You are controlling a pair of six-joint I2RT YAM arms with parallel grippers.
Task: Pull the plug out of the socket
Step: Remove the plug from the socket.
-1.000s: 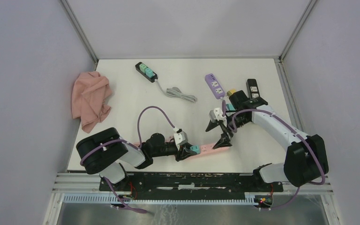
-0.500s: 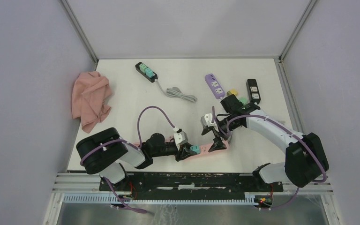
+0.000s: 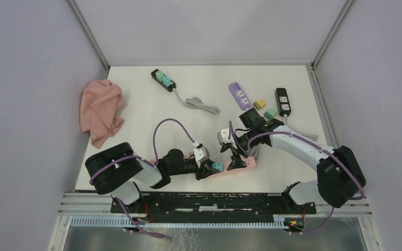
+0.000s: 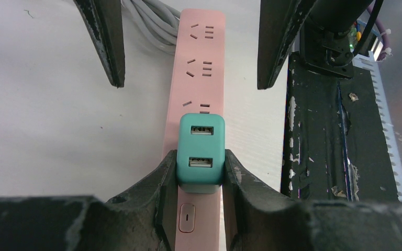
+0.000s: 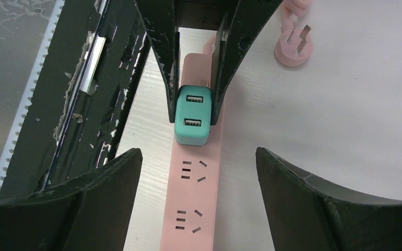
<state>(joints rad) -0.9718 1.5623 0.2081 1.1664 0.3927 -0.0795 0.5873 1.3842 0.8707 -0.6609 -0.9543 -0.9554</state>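
A pink power strip [image 3: 241,163] lies at the table's near edge, with a teal two-port USB plug [image 3: 217,166] seated in it. My left gripper [image 3: 209,169] is shut on the teal plug [image 4: 200,151], one finger on each side, just past the strip's switch. The pink strip [image 4: 198,63] runs away from it. My right gripper [image 3: 231,157] is open and straddles the pink strip [image 5: 191,198], its jaws wide on both sides of the empty sockets, a short way from the teal plug [image 5: 192,117]. It holds nothing.
A pink cloth [image 3: 102,111] lies at the left. A black strip with teal plugs [image 3: 163,80] and its grey cord [image 3: 201,104], a purple strip [image 3: 239,95], a black strip [image 3: 282,101] and two loose plugs [image 3: 264,109] lie further back. A black rail [image 3: 214,201] borders the near edge.
My right gripper has moved left and nearer, coming down over the pink strip close to the teal plug. My left gripper has stayed shut on the plug.
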